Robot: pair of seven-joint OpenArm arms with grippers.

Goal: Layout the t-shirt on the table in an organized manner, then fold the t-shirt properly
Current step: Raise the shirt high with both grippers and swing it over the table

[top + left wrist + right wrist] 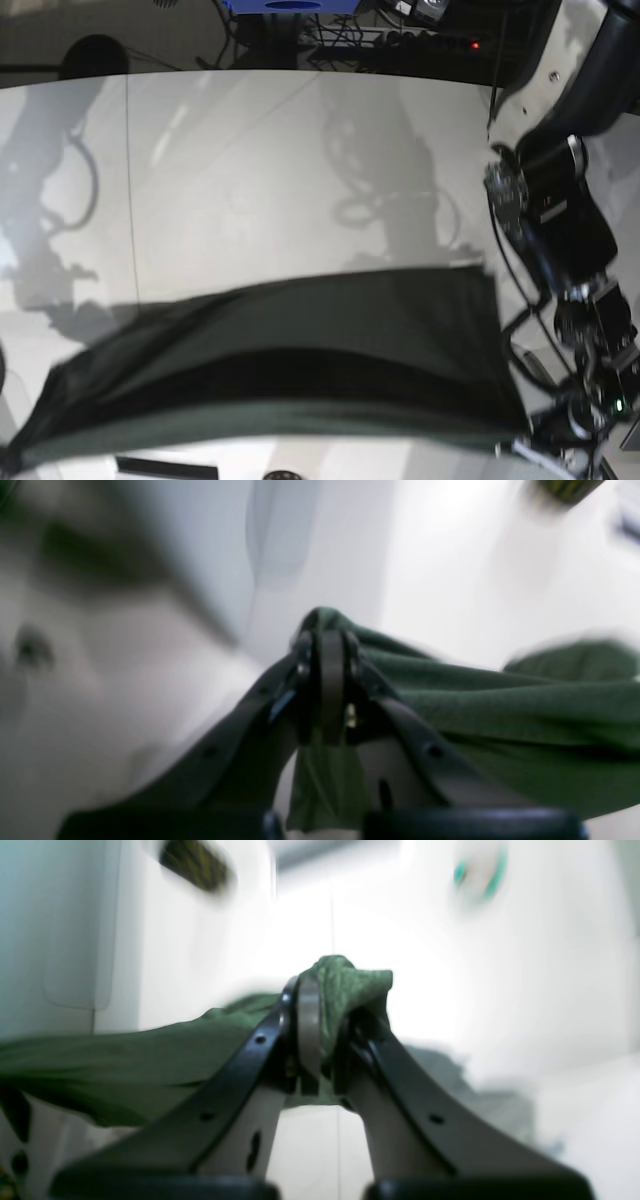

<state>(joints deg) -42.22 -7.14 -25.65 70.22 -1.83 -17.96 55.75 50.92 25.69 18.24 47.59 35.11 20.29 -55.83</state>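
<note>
left gripper (327, 680): jaws pinched together on a bunched edge of the t-shirt (525, 715), a small knob of dark green cloth poking up past the fingertips, a flap hanging down between the two black fingers. right gripper (320, 1030): likewise clamped on the t-shirt (125, 1070), a crumpled green tuft standing above and beside the tips, the cloth running off toward the left edge of that view in a taut, wrinkled band.

t-shirt (300, 350) in the base view: stretched wide across the lower part of the frame, from the lower left corner to near the lower right corner, held as a broad dark sheet. its upper edge runs slanted, lower at the view's left, higher at the view's right, ending in a fairly square corner at upper right. a darker fold or shadow band crosses it lengthwise. whether it rests on the table or hangs just over it, cannot tell.

table (260, 170): glossy white, bare beyond the shirt, curved far edge, a thin dark seam line down its left part, arm shadows across it.

left arm (560, 220): black, jointed, at the view's right edge, reaching down toward the shirt's lower right corner. both wrist views heavily blurred.
</note>
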